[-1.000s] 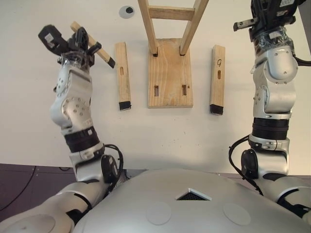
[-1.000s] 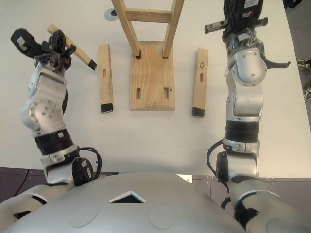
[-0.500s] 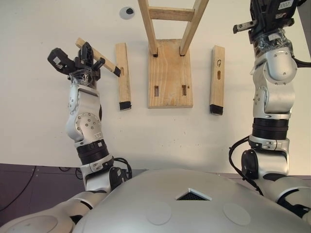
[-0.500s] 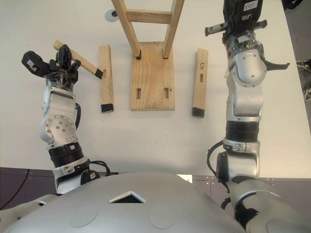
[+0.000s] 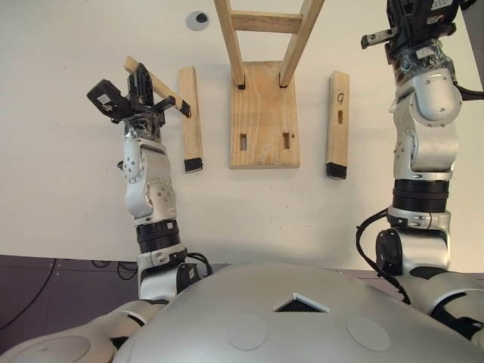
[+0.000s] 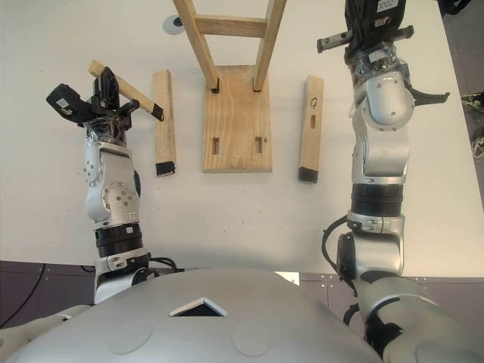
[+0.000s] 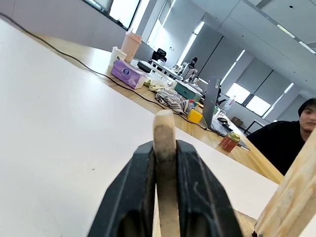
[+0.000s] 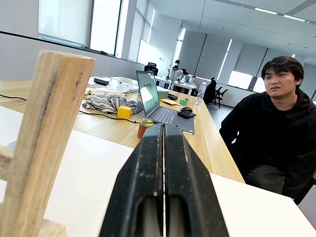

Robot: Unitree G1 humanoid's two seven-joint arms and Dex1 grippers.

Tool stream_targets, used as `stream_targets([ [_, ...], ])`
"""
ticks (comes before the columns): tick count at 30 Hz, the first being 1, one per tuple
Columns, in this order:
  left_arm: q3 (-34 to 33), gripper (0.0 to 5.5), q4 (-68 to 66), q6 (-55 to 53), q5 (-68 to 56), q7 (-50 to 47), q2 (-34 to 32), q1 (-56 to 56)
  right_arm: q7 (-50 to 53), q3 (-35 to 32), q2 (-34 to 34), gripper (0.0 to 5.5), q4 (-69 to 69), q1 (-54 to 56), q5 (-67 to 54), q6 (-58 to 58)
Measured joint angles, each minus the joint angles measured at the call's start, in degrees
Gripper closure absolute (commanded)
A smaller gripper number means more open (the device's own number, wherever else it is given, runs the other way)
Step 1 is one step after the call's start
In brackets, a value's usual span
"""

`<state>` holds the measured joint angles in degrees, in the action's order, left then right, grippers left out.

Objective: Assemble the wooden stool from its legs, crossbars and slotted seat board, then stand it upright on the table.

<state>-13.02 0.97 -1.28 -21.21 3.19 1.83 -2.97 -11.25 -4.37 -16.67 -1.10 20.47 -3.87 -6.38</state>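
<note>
Your left fingers [image 7: 133, 197] clamp the crossbar [image 5: 170, 97], its end tilted over the loose leg [image 5: 191, 128] left of the seat board [image 5: 265, 113], likely aiming for the slot. Your right fingers [image 8: 143, 187], pressed together and empty, hang far right.

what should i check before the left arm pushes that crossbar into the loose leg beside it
1. Grip on the crossbar: left tool shut on it, ok.
2. Crossbar's dark tip lined up with the slot in the left leg: cannot tell.
3. Left leg's slot facing up: ok.
4. Left leg held down for the push: not ok. It lies loose, and the right tool is shut, empty and raised on the other side.
5. Near slots of the seat board free: ok.
</note>
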Motion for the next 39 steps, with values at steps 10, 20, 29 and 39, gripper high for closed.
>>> stream_targets([
  [10, 6.1, 5.13, -13.3, 29.4, 21.2, -1.9, -4.7, 6.4, -1.0, 0.4, 0.1, 5.5, -0.1, -0.2, 1.4, 1.6],
  [20, 5.8, 5.13, -15.9, 33.6, 20.0, -2.0, -4.9, 7.2, -1.2, 0.4, 0.1, 5.5, -0.3, -1.7, 2.2, 1.9],
  [29, 6.0, 4.11, -12.6, 25.6, 20.0, -1.5, -6.5, 13.6, 0.0, 1.1, 0.2, 5.5, -0.5, -3.3, 3.6, 2.0],
  [39, 4.4, 2.6, 17.7, -11.2, 13.2, 6.0, -16.0, 19.7, 3.3, -0.1, 0.5, 5.5, 3.7, -7.8, 4.3, 1.8],
])
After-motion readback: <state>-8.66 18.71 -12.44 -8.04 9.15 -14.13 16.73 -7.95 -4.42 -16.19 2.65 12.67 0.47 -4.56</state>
